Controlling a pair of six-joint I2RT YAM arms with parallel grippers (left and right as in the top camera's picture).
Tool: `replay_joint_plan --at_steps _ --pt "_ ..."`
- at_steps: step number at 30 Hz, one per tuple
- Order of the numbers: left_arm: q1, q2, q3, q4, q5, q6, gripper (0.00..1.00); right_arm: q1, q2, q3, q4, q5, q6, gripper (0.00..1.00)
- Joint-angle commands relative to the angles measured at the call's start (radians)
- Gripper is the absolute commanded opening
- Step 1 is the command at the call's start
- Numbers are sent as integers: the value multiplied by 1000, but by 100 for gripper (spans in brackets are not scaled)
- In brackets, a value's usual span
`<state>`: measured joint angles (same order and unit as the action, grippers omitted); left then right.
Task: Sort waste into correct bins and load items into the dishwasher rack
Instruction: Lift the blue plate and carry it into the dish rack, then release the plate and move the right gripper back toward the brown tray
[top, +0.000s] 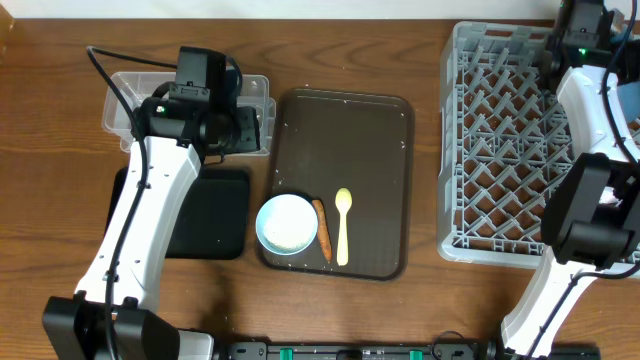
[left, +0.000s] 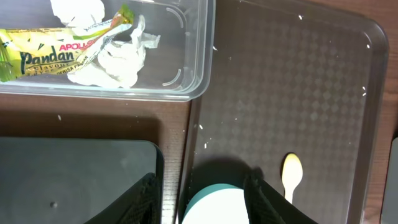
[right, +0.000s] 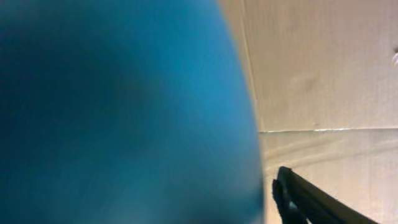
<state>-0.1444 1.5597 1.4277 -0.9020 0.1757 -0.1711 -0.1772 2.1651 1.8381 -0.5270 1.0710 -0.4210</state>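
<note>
right gripper (top: 572, 45) is clamping what looks like the dark-blue plate (right: 112, 106) over the rack (top: 500, 150); left gripper (left: 202, 202) is hanging wide open, empty; guessing the plate needs slotting upright between pegs next

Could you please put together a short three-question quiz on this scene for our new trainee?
1. On the brown serving tray, what lies between the light-blue bowl and the pale yellow spoon? A) an orange-brown stick B) a knife C) a fork
2. True or false: the yellow-green wrapper lies on the brown serving tray.
3. Fill in: the left hand is ____ (open or shut).
Key: 1 A. 2 False: it lies in the clear tub, beside the crumpled tissue. 3 open.
</note>
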Motion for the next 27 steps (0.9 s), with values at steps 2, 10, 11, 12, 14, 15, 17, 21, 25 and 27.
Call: replay_joint_plan --at_steps 2,10,11,12,14,15,17,21,25,27 --pt "3 2 -12 -6 -12 14 47 -1 -40 -3 -8 -67 88 80" --pt "3 2 -12 -6 -12 14 47 -60 -143 -3 -12 -211 159 76" --pt "3 2 -12 -6 -12 14 47 -72 -149 -3 -16 -219 159 76" --pt "3 2 -12 -6 -12 14 47 -86 -152 -3 -22 -224 159 75" --pt "3 2 -12 -6 -12 14 47 -104 -153 -3 -41 -227 160 72" --pt "3 2 -12 -6 -12 14 47 -113 -153 -3 -58 -227 169 70" --pt "4 2 -12 -6 -12 14 47 -131 -153 -3 -96 -247 192 67" --pt "3 2 -12 -6 -12 14 47 -162 -153 -3 -161 -318 238 59" --pt "3 2 -12 -6 -12 14 47 -167 -153 -3 -201 -346 241 55" --pt "3 2 -12 -6 -12 14 47 -167 -153 -3 -222 -346 241 54"
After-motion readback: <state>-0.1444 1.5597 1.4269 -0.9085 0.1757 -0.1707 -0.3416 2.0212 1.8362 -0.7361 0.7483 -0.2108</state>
